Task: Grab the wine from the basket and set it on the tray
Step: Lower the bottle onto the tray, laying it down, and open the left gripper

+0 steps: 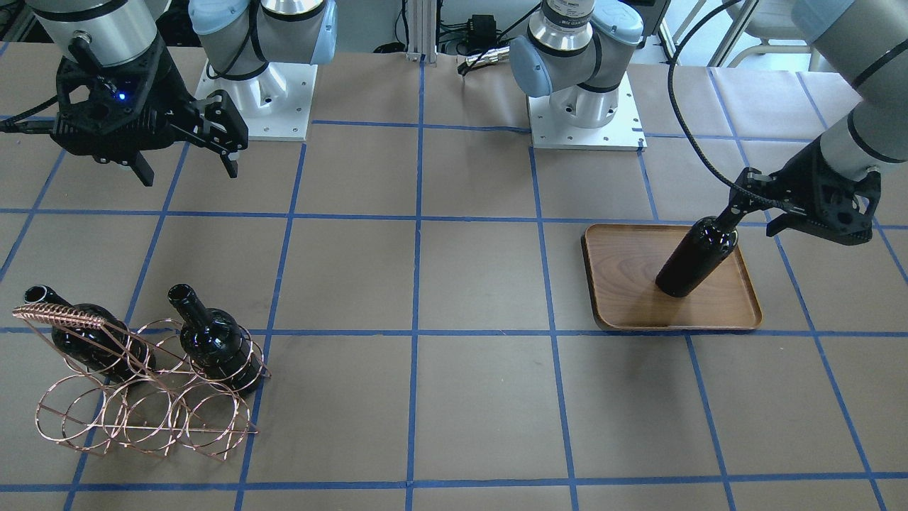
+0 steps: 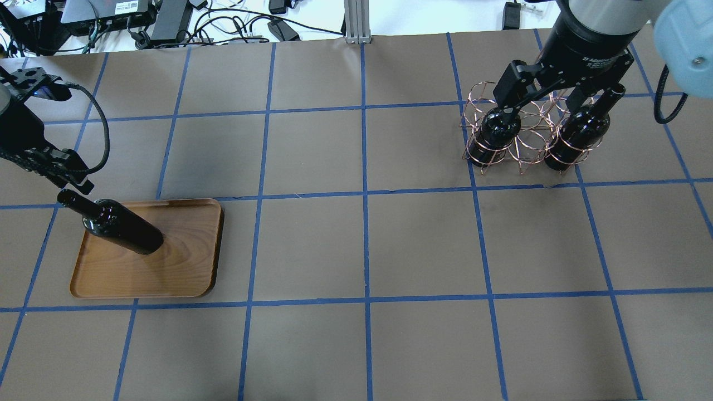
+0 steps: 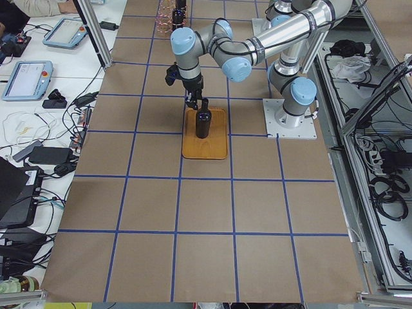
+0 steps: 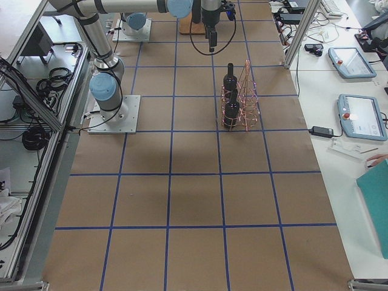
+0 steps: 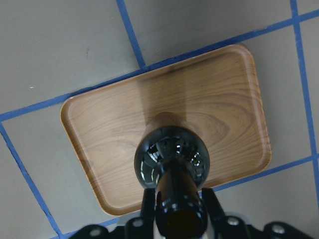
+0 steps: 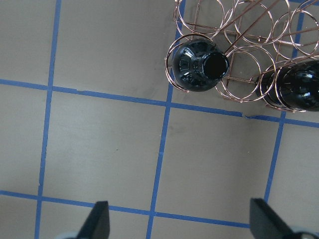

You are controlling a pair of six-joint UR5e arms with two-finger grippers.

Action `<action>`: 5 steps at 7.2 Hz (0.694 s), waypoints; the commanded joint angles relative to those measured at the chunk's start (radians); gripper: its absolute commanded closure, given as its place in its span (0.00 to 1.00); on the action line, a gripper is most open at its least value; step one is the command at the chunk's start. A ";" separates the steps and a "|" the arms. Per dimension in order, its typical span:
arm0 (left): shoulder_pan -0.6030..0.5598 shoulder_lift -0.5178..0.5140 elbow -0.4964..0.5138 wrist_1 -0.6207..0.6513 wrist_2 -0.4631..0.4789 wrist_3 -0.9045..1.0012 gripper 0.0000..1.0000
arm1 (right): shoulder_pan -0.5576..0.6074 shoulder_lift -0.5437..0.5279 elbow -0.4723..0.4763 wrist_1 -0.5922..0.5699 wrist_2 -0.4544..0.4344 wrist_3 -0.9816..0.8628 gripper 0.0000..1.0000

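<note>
Paper-covered bench (image 1: 482,270) holds the copper wire basket (image 1: 142,419) with two more bottles (image 1: 213,348) and, well apart, the wooden tray (image 1: 624,305), where the wine bottle (image 1: 695,255) stands upright near the middle, bare wood around it, its neck being released by the down-reaching left claw (image 1: 738,202), while the right claw (image 1: 189,174) hangs spread wide above the basket.

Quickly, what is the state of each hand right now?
Left hand: opening around the neck of the glossy black glass wine bottle, over the brown wooden tray.
Right hand: open, holding nothing.
</note>
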State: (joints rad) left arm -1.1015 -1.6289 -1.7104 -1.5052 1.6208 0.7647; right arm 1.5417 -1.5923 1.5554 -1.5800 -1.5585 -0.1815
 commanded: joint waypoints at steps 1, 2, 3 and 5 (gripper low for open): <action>-0.001 0.021 0.015 -0.029 0.011 -0.036 0.00 | 0.000 0.000 0.000 0.000 0.000 -0.001 0.00; -0.014 0.049 0.038 -0.067 0.010 -0.082 0.00 | 0.000 0.000 0.000 0.000 0.000 -0.001 0.00; -0.044 0.063 0.064 -0.087 0.001 -0.185 0.00 | 0.000 0.000 0.000 0.000 0.000 -0.001 0.00; -0.231 0.095 0.084 -0.089 0.005 -0.420 0.00 | 0.000 0.000 0.000 0.000 0.000 -0.003 0.00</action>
State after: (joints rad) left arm -1.2240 -1.5556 -1.6384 -1.5897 1.6248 0.4938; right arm 1.5417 -1.5923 1.5554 -1.5800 -1.5586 -0.1829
